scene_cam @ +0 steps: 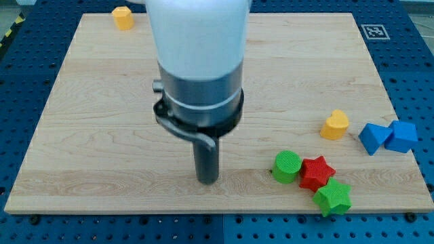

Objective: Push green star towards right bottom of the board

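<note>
The green star [333,196] lies near the board's bottom edge at the view's lower right. A red star [316,172] touches it from the upper left, and a green cylinder [287,166] sits against the red star's left side. My tip [207,180] rests on the board to the left of this cluster, about a hand's width from the green cylinder and apart from all blocks. The arm's white and grey body [199,61] rises above the tip and hides part of the board's middle.
A yellow block [335,125] sits right of centre. Two blue blocks [373,137] [403,135] lie side by side near the board's right edge. Another yellow block [123,17] sits at the top left. The wooden board [88,135] lies on a blue perforated table.
</note>
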